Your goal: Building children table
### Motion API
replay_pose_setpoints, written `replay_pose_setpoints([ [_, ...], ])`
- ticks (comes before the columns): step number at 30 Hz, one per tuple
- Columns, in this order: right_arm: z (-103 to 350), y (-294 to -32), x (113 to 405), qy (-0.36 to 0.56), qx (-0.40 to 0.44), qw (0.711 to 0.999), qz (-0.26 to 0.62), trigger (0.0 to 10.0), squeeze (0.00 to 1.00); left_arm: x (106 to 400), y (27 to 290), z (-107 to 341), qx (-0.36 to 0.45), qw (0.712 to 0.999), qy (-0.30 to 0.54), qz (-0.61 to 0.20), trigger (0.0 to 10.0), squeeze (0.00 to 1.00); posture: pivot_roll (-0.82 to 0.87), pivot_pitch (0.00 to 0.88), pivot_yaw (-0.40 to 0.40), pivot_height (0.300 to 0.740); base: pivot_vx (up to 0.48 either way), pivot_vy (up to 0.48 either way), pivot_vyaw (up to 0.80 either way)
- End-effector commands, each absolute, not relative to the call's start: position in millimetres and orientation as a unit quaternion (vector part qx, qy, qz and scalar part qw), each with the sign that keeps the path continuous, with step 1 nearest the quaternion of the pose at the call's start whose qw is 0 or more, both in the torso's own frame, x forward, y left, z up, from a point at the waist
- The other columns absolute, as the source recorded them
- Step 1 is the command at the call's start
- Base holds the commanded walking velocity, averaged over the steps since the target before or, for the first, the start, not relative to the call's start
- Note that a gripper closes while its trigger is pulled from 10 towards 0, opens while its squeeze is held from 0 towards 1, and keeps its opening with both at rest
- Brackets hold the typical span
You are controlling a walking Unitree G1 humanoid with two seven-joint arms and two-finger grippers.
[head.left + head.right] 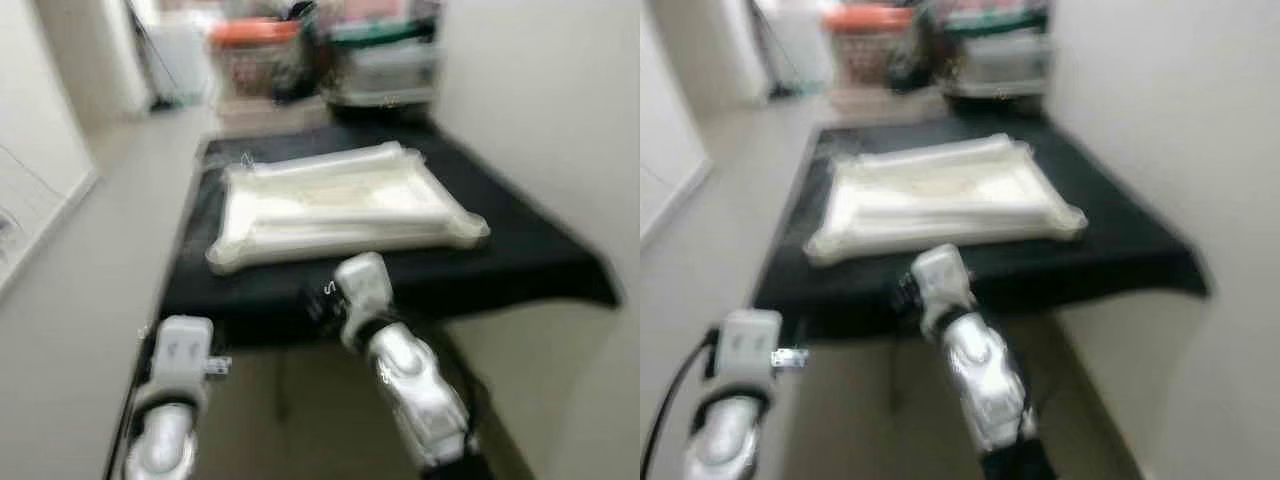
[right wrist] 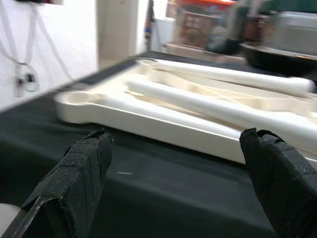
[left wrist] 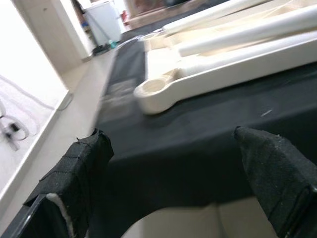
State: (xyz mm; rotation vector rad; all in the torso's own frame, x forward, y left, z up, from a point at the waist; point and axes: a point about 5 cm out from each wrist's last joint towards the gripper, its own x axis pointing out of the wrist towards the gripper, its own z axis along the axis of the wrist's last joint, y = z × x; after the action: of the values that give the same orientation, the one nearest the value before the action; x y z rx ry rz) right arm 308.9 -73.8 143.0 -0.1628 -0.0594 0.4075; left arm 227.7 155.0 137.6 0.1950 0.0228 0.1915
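A cream-white child's tabletop [image 1: 340, 205] lies upside down on a table draped in black cloth [image 1: 520, 250]. Three loose white legs [image 2: 208, 106] rest inside its rim. A round leg socket [image 3: 153, 88] sits at its near corner. My left gripper [image 3: 173, 144] is open and low, in front of the black table's near edge, with nothing between its fingers. My right gripper [image 2: 178, 141] is also open, just above the cloth short of the tabletop's near side. My right arm [image 1: 365, 290] reaches toward the table edge, and my left arm [image 1: 180, 360] is lower and to the left.
An orange-lidded bin [image 1: 255, 50] and a green-lidded box [image 1: 385, 55] stand behind the black table. A white wall [image 1: 560, 100] runs along the right. Pale open floor [image 1: 90, 250] lies to the left. Cables [image 2: 22, 74] hang on the left wall.
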Motion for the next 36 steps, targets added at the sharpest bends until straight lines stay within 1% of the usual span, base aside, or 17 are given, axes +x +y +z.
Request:
replay_pose_setpoints([
  [1, 142.3, -77.2, 310.3, -0.03, -0.087, 0.976, 0.196, 10.0, 0.0, 226.7, 154.3, 135.5, 0.094, 0.991, 0.018, 0.096, 10.0, 0.0, -0.04, 0.0, 0.014, 0.74, 0.0, 0.0, 0.0],
  [4, 142.6, -77.2, 310.5, -0.032, -0.088, 0.976, 0.197, 10.0, 0.0, 226.8, 154.6, 135.9, 0.096, 0.991, 0.016, 0.096, 10.0, 0.0, -0.04, 0.0, 0.014, 0.74, 0.0, 0.0, 0.0],
  [6, 143.1, -78.1, 311.1, -0.032, -0.088, 0.976, 0.196, 10.0, 0.0, 226.7, 154.5, 135.5, 0.096, 0.991, 0.016, 0.095, 10.0, 0.0, -0.04, 0.0, 0.016, 0.74, 0.3, 0.0, 0.0],
  [16, 165.8, -84.8, 334.0, -0.061, -0.09, 0.977, 0.181, 10.0, 0.0, 229.7, 160.1, 139.0, 0.06, 0.991, 0.013, 0.118, 10.0, 0.0, -0.04, 0.0, 0.01, 0.74, 0.034, 0.0, 0.0],
  [18, 173.2, -89.4, 341.1, -0.068, -0.094, 0.977, 0.179, 10.0, 0.0, 230.9, 159.1, 140.8, 0.049, 0.992, 0.012, 0.114, 10.0, 0.0, -0.04, 0.0, 0.01, 0.74, 0.0, 0.0, 0.0],
  [20, 174.9, -89.8, 342.1, -0.072, -0.091, 0.976, 0.184, 10.0, 0.0, 231.1, 158.5, 141.8, 0.05, 0.992, 0.01, 0.114, 10.0, 0.0, -0.04, 0.0, 0.01, 0.74, 0.0, 0.0, 0.0],
  [24, 172.0, -86.7, 338.7, -0.07, -0.077, 0.975, 0.196, 10.0, 0.0, 230.8, 158.3, 142.9, 0.05, 0.992, 0.007, 0.12, 10.0, 0.0, -0.04, 0.0, 0.01, 0.74, 0.0, 0.0, 0.0],
  [26, 160.5, -76.8, 326.9, -0.06, -0.084, 0.972, 0.212, 10.0, 0.0, 231.1, 160.2, 145.1, 0.051, 0.991, 0.001, 0.122, 10.0, 0.0, -0.04, 0.0, 0.01, 0.74, 0.0, 0.0, -0.34],
  [28, 158.8, -74.3, 323.9, -0.062, -0.084, 0.971, 0.216, 10.0, 0.0, 231.3, 160.7, 145.9, 0.053, 0.991, -0.001, 0.122, 10.0, 0.0, -0.04, 0.0, 0.01, 0.74, 0.0, 0.0, 0.0],
  [32, 153.0, -65.6, 315.8, -0.056, -0.07, 0.97, 0.225, 10.0, 0.0, 230.0, 158.4, 145.7, 0.065, 0.991, -0.002, 0.115, 10.0, 0.0, -0.03, 0.0, 0.012, 0.74, 0.369, 0.0, 0.0],
  [36, 153.0, -64.3, 316.3, -0.057, -0.069, 0.969, 0.228, 10.0, 0.0, 230.0, 154.5, 144.2, 0.06, 0.993, 0.001, 0.101, 10.0, 0.0, -0.03, 0.0, 0.012, 0.74, 0.418, 0.0, 0.0],
])
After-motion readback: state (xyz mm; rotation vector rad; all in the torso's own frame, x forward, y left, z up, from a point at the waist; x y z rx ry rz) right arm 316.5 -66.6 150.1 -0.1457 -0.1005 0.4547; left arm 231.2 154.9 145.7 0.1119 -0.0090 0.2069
